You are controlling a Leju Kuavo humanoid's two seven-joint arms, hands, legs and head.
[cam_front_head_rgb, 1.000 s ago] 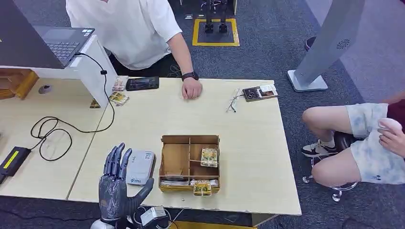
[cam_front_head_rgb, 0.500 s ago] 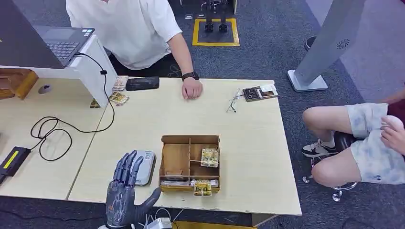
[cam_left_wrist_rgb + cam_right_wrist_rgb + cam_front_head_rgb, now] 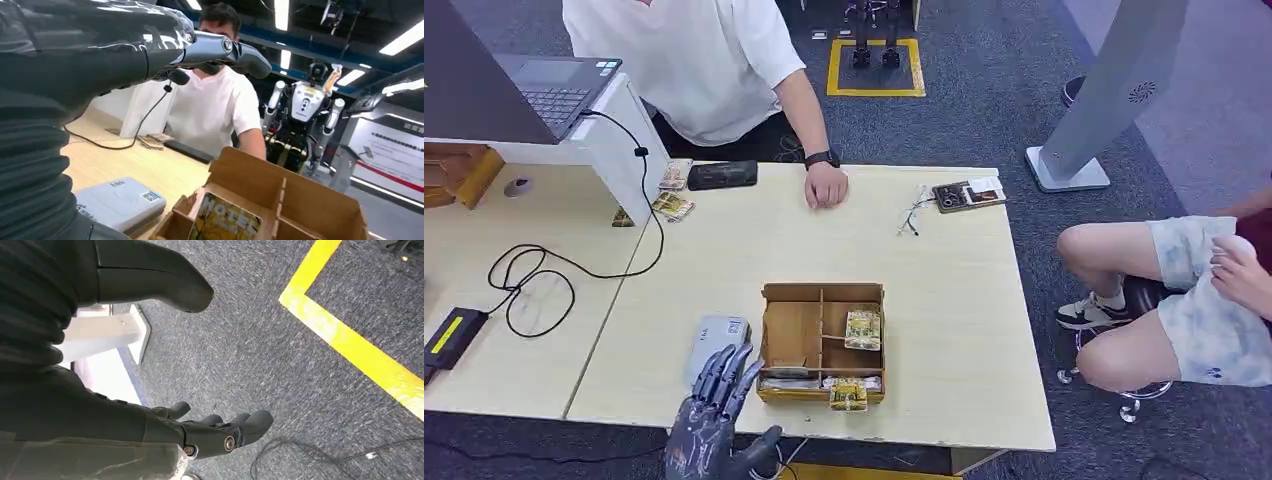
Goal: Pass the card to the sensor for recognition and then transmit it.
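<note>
Pale table (image 3: 944, 330) with divided wooden box (image 3: 821, 293) holding cards (image 3: 862, 330); left hand (image 3: 709, 425) empty, fingers spread.

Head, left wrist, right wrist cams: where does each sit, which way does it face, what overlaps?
Head: high on the body, looking down at the table; left hand enters from below.
Left wrist: behind the left hand, low over the table, facing a person across it.
Right wrist: behind the right hand, facing carpet.
Shared: head and left wrist both show the box, sensor and card.
</note>
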